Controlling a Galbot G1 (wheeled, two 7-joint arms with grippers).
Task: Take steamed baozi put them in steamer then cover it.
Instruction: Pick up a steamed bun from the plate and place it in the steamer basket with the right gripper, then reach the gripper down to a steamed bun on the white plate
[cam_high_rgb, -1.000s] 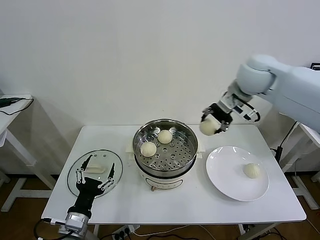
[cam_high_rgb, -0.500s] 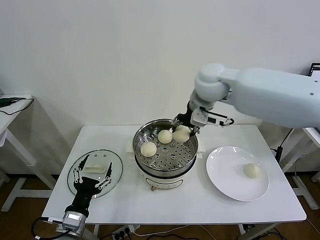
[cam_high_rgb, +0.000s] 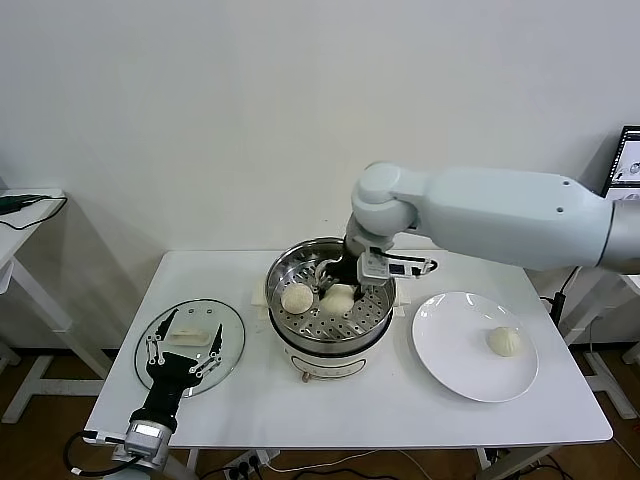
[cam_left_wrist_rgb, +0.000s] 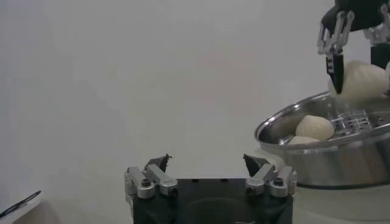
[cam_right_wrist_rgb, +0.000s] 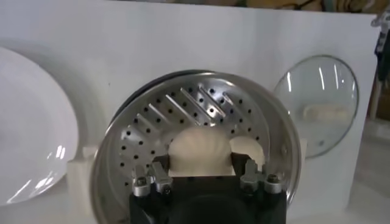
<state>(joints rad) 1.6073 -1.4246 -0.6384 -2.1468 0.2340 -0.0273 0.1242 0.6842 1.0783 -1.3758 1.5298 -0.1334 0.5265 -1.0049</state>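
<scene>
L gripper (cam_high_rgb: 187, 357), near edge of table (cam_high_rgb: 400, 420), fingers spread wide, holding nothing; glass lid (cam_high_rgb: 190, 345) lies flat on table, far below its fingertips. Beyond, R gripper (cam_high_rgb: 338, 285) reaches down into steamer (cam_high_rgb: 330, 300), fingers (cam_left_wrist_rgb: 337, 64) clamped on one baozi (cam_high_rgb: 340, 297) just above perforated tray (cam_right_wrist_rgb: 201, 112). Second baozi (cam_high_rgb: 297, 297) sits on tray just beside those fingers, L-gripper side. Last baozi (cam_high_rgb: 503, 341) on white plate (cam_high_rgb: 450, 350), well apart from R fingers, opposite side.
</scene>
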